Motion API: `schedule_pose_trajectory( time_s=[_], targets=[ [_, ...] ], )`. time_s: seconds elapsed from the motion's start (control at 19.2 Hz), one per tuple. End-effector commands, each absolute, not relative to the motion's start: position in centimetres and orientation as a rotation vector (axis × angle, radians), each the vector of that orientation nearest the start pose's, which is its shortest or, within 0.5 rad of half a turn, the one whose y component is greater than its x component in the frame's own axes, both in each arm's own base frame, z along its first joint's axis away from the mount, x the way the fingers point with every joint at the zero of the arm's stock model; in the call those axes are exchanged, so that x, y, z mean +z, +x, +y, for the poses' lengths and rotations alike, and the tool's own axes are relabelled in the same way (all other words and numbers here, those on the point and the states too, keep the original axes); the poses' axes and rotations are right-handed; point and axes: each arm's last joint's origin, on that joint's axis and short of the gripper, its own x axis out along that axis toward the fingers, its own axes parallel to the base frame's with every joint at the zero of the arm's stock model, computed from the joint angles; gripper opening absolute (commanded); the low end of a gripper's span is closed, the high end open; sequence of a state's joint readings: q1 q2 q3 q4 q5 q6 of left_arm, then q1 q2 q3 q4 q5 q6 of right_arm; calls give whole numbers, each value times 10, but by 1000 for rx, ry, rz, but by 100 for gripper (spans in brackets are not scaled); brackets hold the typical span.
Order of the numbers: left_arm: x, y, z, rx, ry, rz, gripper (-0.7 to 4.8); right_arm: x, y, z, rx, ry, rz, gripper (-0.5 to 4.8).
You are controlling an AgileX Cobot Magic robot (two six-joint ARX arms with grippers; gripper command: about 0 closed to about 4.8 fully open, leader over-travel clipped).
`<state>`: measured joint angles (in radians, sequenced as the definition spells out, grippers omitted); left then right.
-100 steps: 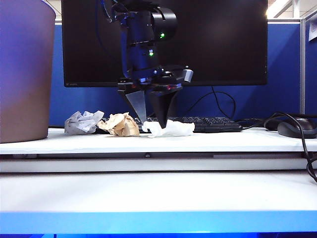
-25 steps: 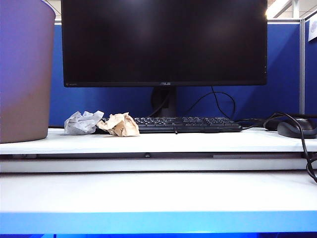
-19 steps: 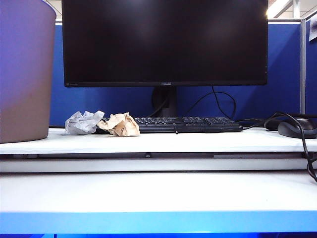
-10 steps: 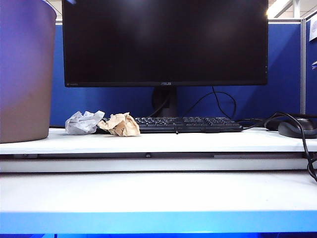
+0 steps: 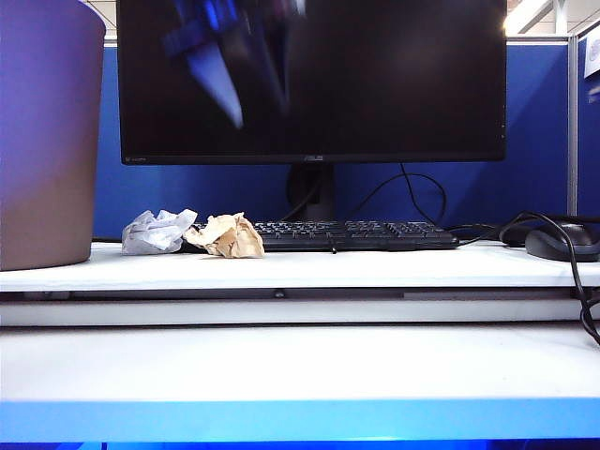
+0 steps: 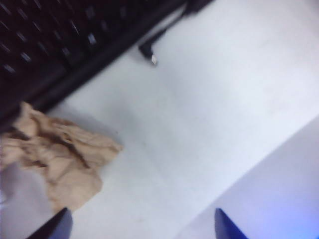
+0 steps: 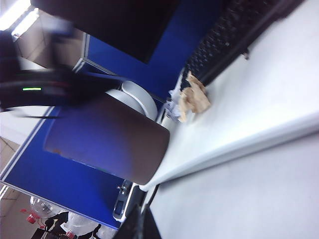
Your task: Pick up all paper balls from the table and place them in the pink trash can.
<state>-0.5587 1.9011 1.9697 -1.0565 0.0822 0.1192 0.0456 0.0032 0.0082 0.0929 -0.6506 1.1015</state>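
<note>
- The pink trash can [image 5: 47,131] stands at the far left of the counter [image 5: 300,361]. Its top is cut off in the exterior view, so I can't see what lies inside it.
- The monitor [image 5: 375,84] was bare a second ago. Now the left end effector [image 5: 239,66] shows in front of its upper left as a smear of blue and dark, coming down from above.
- Its fingers are apart with nothing between them. The left wrist view shows two blue fingertips [image 6: 55,226] spread wide over the counter, and only those tips are in view.
- The white paper wad that lay by the keyboard [image 5: 356,234] some seconds ago is gone from the counter. I'd judge it is in the can, though I can't confirm that.
- Two paper balls remain, touching each other left of the keyboard and right of the can: the tan paper ball [image 5: 225,236] and the pale grey-blue paper ball [image 5: 157,232].
- The tan one sits just beside the keyboard's edge in the left wrist view [image 6: 55,159], near the fingertips. It looks like the next pick.
- The right end effector [image 7: 139,226] is only a dark sliver at the edge of its own wrist view, and it is closed. It is out of sight in the exterior view.
</note>
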Motion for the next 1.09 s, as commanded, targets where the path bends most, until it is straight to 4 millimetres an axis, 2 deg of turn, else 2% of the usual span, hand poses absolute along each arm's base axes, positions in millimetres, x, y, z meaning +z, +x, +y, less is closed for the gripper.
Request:
schedule_pose_trajectory(
  time_s=[0.05, 0.1, 0.26, 0.62, 1.09],
  targets=[
    [317, 357, -221, -529, 404, 1005, 444, 176, 90, 22, 701, 1007, 282, -5],
    [305, 363, -222, -450, 447, 1024, 479, 176, 89, 22, 713, 1005, 289, -5],
    [287, 373, -225, -384, 503, 1043, 479, 176, 89, 23, 722, 1003, 295, -5],
    [283, 383, -228, -337, 485, 982, 479, 178, 89, 23, 732, 996, 278, -5],
    [255, 388, -231, -326, 507, 1077, 479, 178, 89, 23, 736, 994, 278, -5]
  ],
)
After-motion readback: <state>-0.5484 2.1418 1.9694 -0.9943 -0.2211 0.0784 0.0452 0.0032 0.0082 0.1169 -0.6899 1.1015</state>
